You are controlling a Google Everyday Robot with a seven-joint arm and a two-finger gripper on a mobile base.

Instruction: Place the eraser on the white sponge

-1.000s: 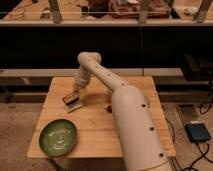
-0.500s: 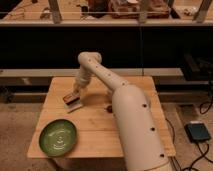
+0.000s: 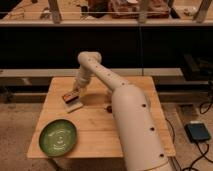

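Gripper [image 3: 76,90] over eraser [image 3: 70,96], grip state indiscernible | eraser judged light, rigid; hold long edges | white sponge [image 3: 74,105] adjacent, soft.

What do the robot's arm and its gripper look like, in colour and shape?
The arm is thick, rounded and cream-white, built of smooth tube-like segments with a bulging elbow joint. Small dark round dots mark its shell. No loose cables show on it. The gripper, over the wooden table, looks pale and much slimmer.

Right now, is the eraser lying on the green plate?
No, the eraser is at the pincer, just above the white sponge, while the green plate sits apart near the table's front left corner.
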